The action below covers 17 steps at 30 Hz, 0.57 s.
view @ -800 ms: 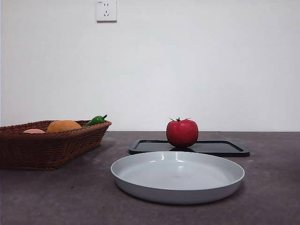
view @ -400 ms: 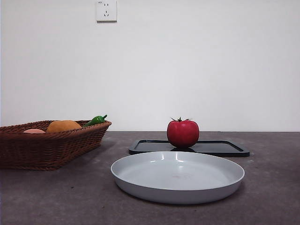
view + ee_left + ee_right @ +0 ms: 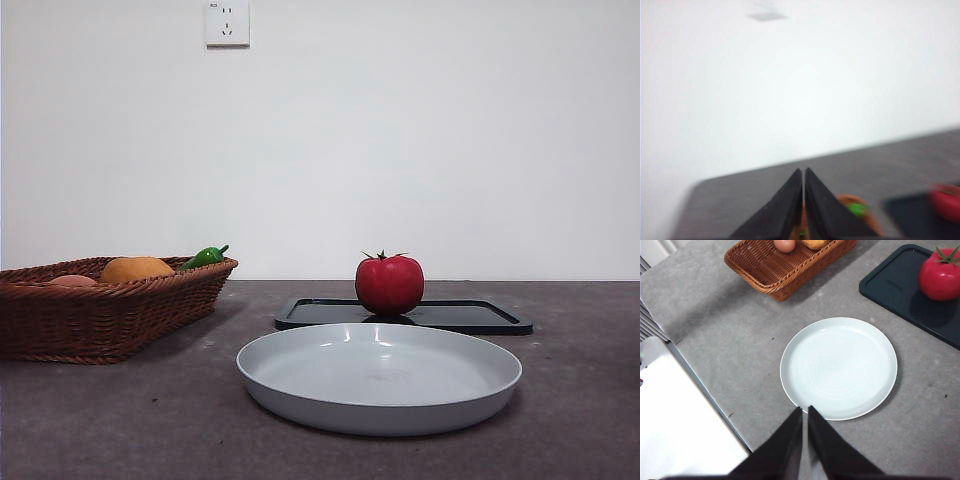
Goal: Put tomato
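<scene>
The glossy red tomato with a small green stem stands upright on a dark flat tray behind the plate; it shows again as the tomato on the tray in the right wrist view and as a red blur, the tomato, in the left wrist view. My right gripper hangs shut high above the near rim of the plate, holding nothing. My left gripper is shut too, raised over the basket side, its picture blurred. Neither gripper appears in the front view.
A pale grey round plate lies in front of the tray. A brown wicker basket at the left holds an orange round fruit, a green pepper and a pinkish item. A white slab lies beside the table's edge.
The tomato rocked very slightly on the tray and sits about where it was. No arm enters the front view.
</scene>
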Each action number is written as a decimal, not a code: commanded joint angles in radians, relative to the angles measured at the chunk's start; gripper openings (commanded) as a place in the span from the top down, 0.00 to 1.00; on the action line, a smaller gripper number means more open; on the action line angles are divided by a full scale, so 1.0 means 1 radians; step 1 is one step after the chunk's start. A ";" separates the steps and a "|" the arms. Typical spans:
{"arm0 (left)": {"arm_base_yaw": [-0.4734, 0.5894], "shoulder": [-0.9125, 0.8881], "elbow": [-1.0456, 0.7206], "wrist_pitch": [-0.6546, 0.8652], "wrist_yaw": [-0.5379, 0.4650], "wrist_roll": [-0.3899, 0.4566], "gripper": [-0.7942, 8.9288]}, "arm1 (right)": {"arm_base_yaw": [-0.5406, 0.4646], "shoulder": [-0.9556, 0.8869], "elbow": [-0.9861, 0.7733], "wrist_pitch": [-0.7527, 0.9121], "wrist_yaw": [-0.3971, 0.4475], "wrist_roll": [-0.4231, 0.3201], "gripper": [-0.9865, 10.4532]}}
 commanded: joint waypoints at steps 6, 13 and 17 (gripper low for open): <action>0.072 -0.185 -0.288 0.095 -0.081 0.010 0.91 | 0.007 0.006 0.008 0.013 -0.001 0.003 0.91; 0.092 -0.318 -0.513 0.096 -0.081 0.009 0.91 | 0.007 0.006 0.008 0.013 0.000 0.003 0.91; 0.092 -0.384 -0.604 0.092 -0.081 0.005 0.91 | 0.007 0.006 0.008 0.013 0.000 0.003 0.91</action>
